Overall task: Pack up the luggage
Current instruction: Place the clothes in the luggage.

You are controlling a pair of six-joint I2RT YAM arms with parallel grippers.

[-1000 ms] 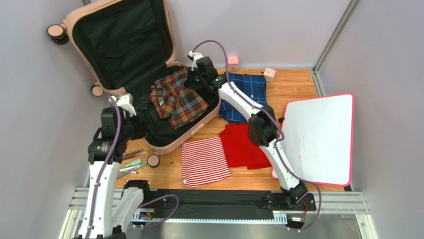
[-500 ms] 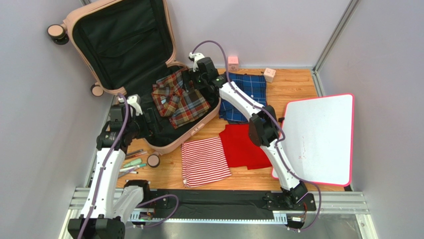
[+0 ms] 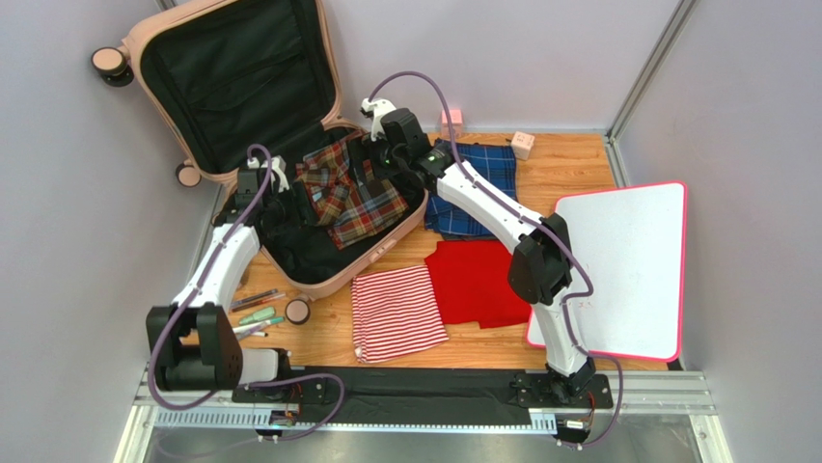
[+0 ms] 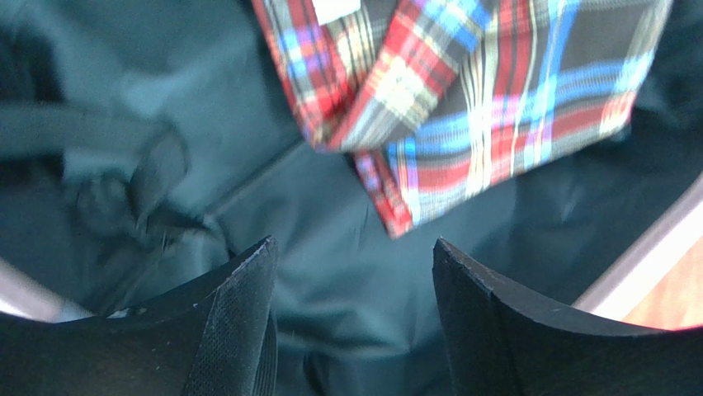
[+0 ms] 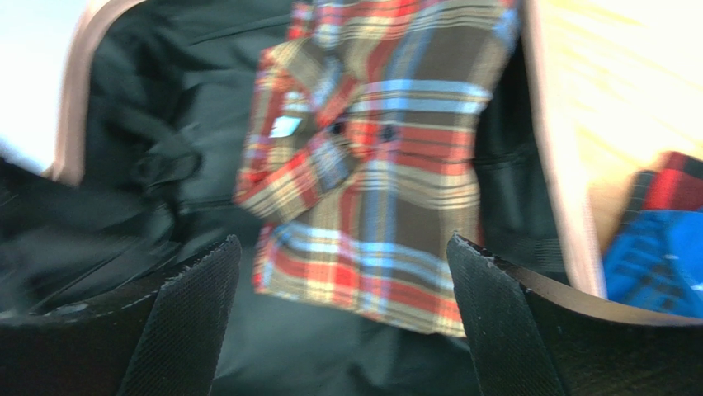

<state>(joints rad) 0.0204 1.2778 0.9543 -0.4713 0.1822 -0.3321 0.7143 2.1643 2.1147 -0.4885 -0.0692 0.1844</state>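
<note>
Red plaid shirt (image 3: 347, 193) lay rumpled in the luggage (image 3: 379, 250); left gripper (image 4: 355, 256) and right gripper (image 5: 342, 252) gaped empty. Smoothing it probably wanted a low pinch at its hem.

There are 1 suitcase (image 3: 232, 77), 4 garments (image 3: 397, 311), 2 small cubes (image 3: 522, 145), 1 white board (image 3: 617, 270) and 2 robot arms (image 3: 482, 200).

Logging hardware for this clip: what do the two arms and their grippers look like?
The left arm and right arm have white links with black joints; a purple cable loops along each. The left gripper and right gripper have black, wedge-shaped fingers with finely textured inner faces.
</note>
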